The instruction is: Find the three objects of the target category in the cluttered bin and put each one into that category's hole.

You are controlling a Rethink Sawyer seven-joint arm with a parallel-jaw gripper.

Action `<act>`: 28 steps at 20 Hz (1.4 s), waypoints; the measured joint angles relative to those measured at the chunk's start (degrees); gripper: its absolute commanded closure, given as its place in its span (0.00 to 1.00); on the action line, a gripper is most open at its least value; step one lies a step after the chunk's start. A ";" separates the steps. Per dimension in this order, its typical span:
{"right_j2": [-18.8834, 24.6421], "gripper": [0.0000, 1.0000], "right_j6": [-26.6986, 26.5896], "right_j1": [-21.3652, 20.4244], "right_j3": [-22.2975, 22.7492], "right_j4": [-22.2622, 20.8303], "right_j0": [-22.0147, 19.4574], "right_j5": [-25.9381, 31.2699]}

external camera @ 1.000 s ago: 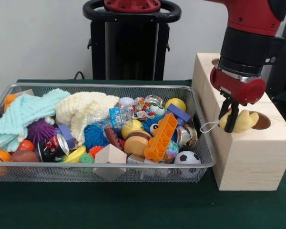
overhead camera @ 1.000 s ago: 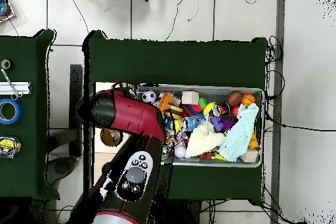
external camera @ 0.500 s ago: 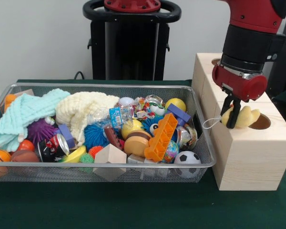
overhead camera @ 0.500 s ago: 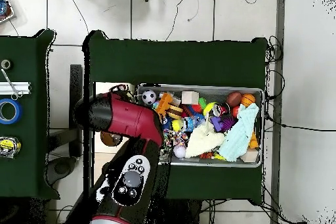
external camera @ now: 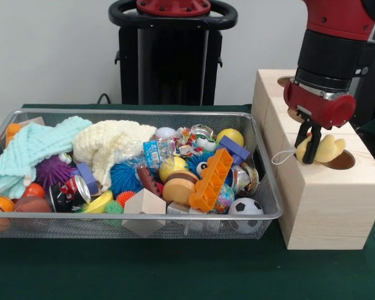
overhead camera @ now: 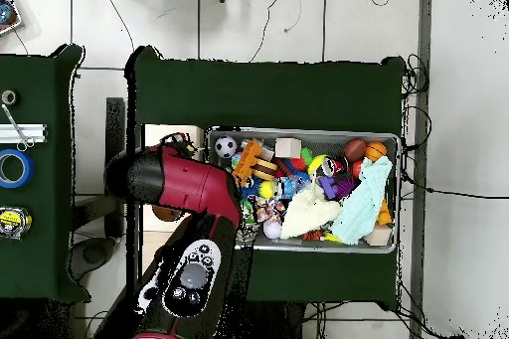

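In front only, end effector (external camera: 310, 149) round yellow toy (external camera: 324, 149).

Soft pale-yellow plush toy (external camera: 323, 149) with thin white loop, held just above round hole (external camera: 342, 160) in light wooden box (external camera: 325, 194).

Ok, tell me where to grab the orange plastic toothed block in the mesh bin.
Grip the orange plastic toothed block across its flat long sides near the raised upper end, coming from above. It leans tilted on the other toys, that end standing free, while the lower end is against the marbled ball.
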 measured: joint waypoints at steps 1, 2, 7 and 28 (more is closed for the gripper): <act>0.00 1.00 0.00 0.00 0.00 0.00 0.01 0.00; 0.03 1.00 0.00 -0.01 0.01 -0.01 -0.01 0.00; 0.07 1.00 0.00 -0.02 0.02 0.00 -0.01 -0.04; 0.14 1.00 0.00 -0.12 0.10 -0.01 0.93 -0.25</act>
